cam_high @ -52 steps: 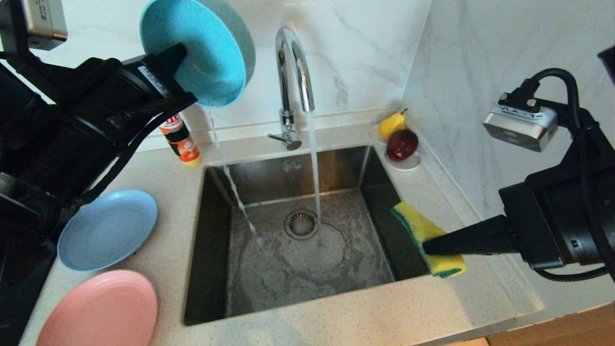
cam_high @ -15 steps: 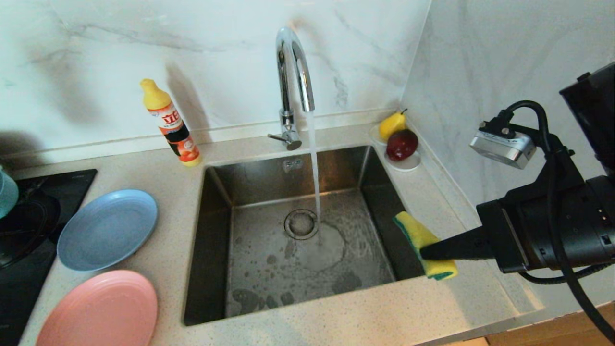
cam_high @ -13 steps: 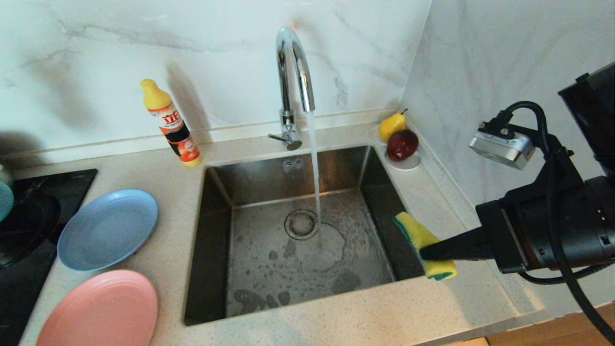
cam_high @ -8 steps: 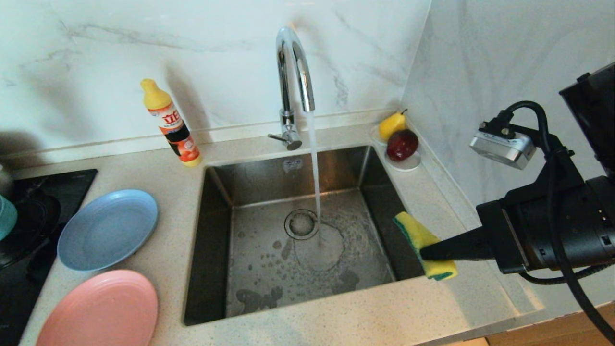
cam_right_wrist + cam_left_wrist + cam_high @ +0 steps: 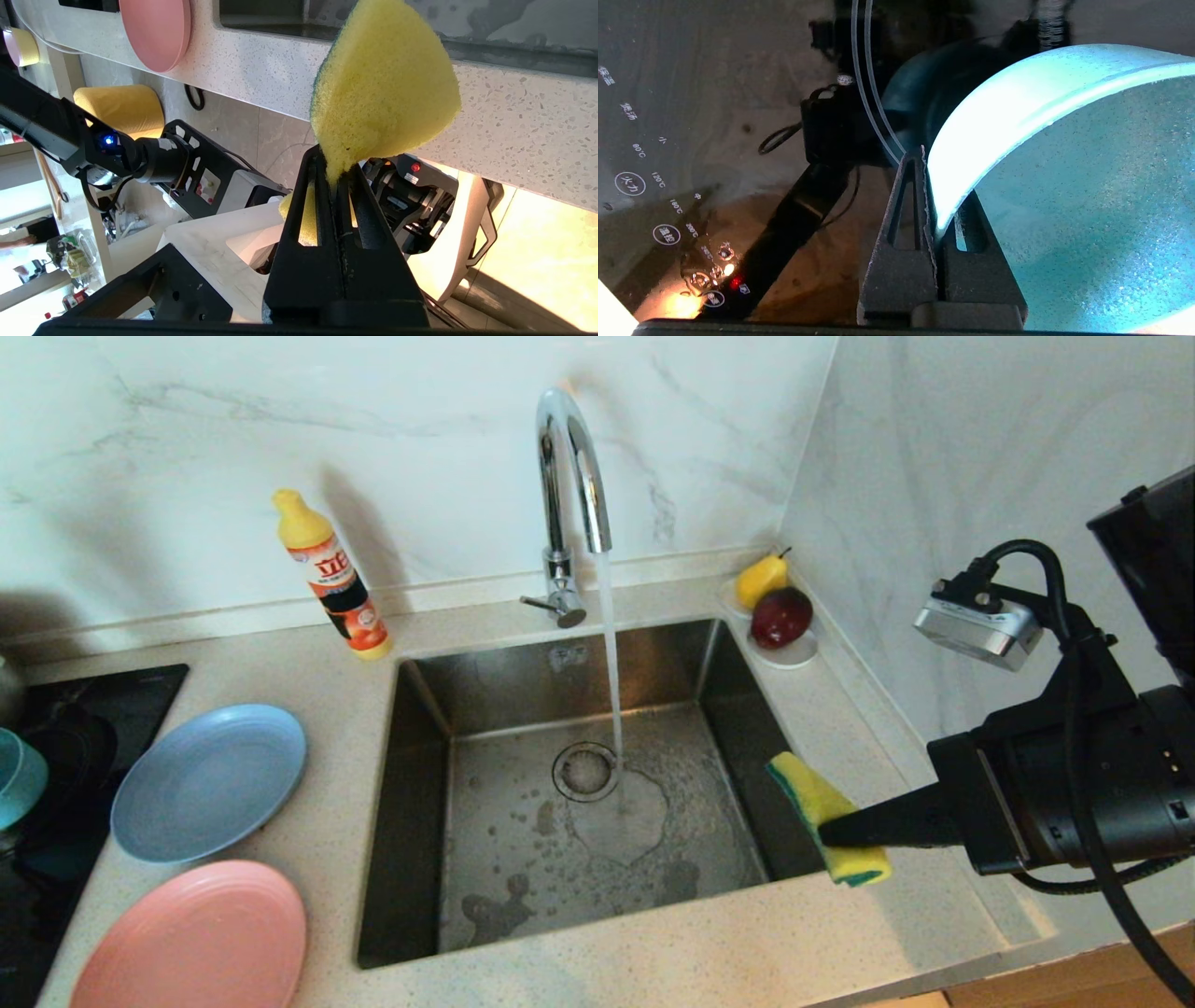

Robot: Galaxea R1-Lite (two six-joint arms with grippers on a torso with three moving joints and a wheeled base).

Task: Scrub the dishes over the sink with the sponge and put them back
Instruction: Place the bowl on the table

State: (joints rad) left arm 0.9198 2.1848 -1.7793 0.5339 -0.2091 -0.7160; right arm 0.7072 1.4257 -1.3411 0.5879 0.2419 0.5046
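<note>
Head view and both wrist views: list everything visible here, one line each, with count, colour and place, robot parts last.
sink: one, steel, centre of counter
faucet: one, chrome, behind sink, water running
grey-blue plate: one, counter left of sink
pink plate: one, counter, nearer than grey-blue plate
teal bowl: one, above stovetop, held by its rim
sponge: one, yellow and green, at sink's right edge
bottle: one, orange with yellow cap, by back wall
saucer: one, white, right rear corner, holding yellow pear and red fruit
stovetop: one, black, far left
left pincer: shut on bowl
right pincer: shut on sponge
</note>
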